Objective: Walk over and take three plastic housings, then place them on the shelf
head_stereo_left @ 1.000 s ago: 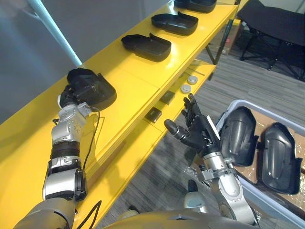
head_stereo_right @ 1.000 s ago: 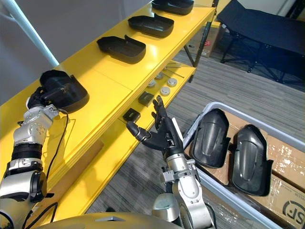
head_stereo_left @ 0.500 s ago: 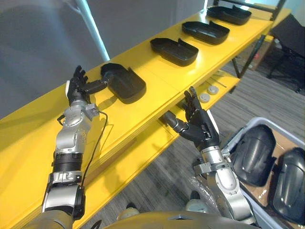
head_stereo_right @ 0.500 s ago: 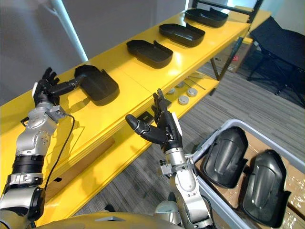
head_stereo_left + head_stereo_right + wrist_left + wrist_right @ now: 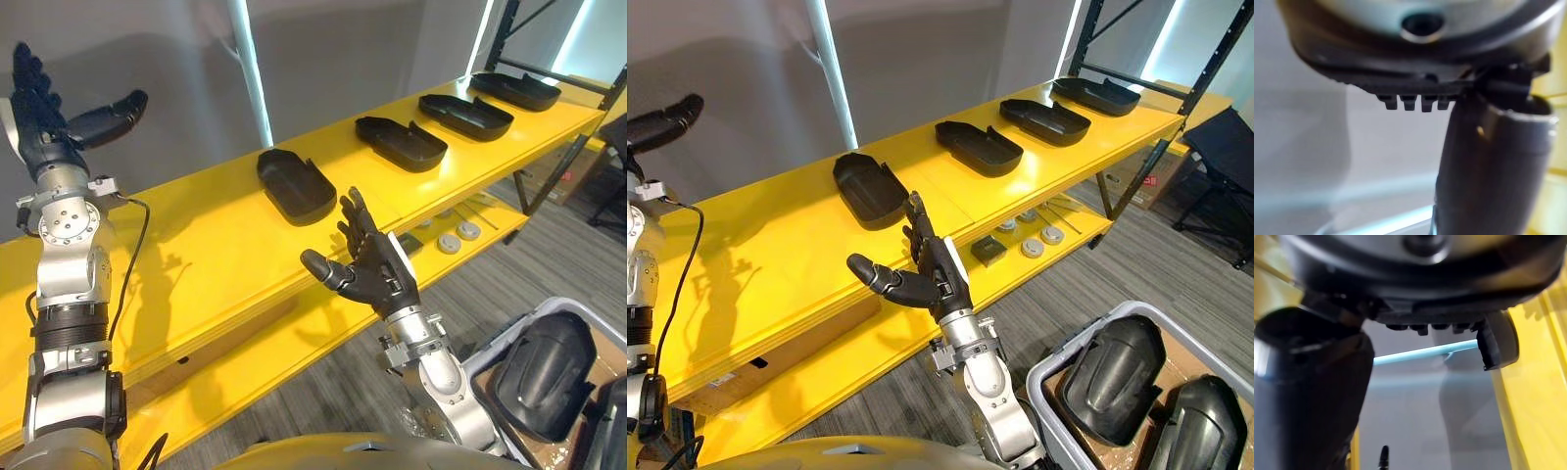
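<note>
by shelf (image 5: 211, 230), l hand (image 5: 41, 132) fingers straight, empty; r hand (image 5: 380, 279) same

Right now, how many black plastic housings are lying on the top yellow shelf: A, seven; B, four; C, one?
B: four lie in a row on the top shelf: the nearest housing, the second housing, the third housing and the farthest housing.
</note>
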